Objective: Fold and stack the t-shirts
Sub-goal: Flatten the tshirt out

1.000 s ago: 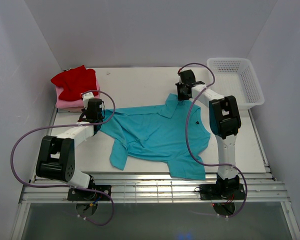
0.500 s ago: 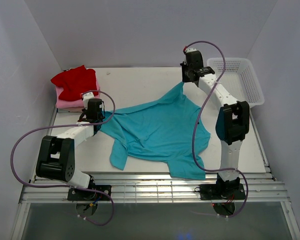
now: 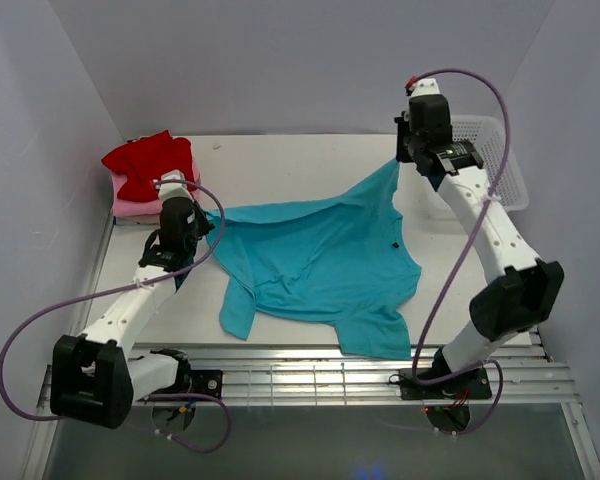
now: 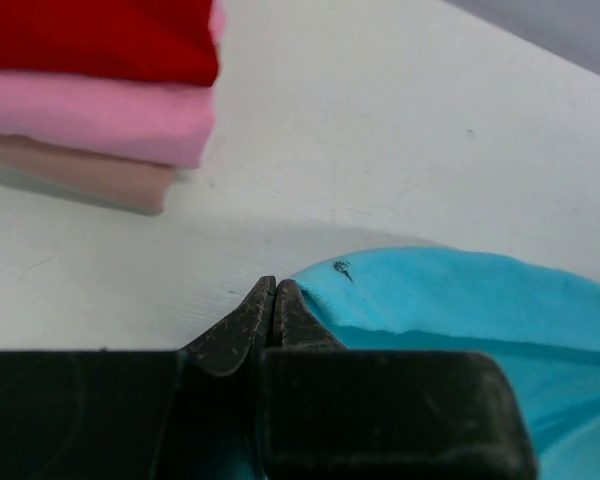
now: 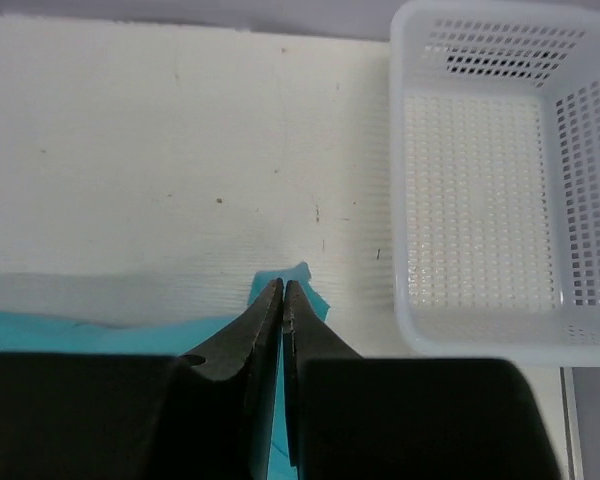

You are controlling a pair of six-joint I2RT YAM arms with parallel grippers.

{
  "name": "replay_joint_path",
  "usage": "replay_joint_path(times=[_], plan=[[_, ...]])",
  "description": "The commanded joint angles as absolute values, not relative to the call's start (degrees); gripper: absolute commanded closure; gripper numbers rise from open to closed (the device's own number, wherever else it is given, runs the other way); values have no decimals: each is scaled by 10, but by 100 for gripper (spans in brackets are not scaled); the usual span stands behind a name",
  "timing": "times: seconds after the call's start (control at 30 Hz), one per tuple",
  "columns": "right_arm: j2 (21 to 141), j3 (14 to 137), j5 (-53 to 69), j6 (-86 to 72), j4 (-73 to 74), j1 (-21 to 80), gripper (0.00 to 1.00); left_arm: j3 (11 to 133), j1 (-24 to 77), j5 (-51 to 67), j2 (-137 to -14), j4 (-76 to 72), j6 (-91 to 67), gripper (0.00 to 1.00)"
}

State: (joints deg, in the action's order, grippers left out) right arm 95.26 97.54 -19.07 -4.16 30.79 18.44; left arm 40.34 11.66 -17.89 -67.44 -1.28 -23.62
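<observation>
The teal t-shirt (image 3: 320,265) lies partly spread on the table, its top edge pulled taut between both grippers. My left gripper (image 3: 193,222) is shut on its left corner, raised above the table; the cloth shows in the left wrist view (image 4: 460,300) at the fingertips (image 4: 276,285). My right gripper (image 3: 400,162) is shut on the shirt's right corner and holds it raised at the back right; the cloth (image 5: 298,285) shows between its fingers. Folded red (image 3: 145,160), pink (image 3: 130,207) and beige (image 4: 80,172) shirts are stacked at the back left.
A white mesh basket (image 3: 500,165) stands at the back right, close behind my right gripper; it also shows in the right wrist view (image 5: 480,170). The shirt's lower hem reaches the table's front edge (image 3: 300,355).
My right gripper has lifted the shirt's corner and carried it right toward the basket. My left arm has raised and shifted slightly, stretching the top edge taut.
</observation>
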Motion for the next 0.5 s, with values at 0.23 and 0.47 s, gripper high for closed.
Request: replay_joint_path(times=[0.23, 0.47], plan=[[669, 1022, -168, -67, 361, 182, 92, 594, 195, -69, -503, 207, -219, 96], [592, 1166, -100, -82, 436, 182, 92, 764, 196, 82, -402, 317, -228, 98]])
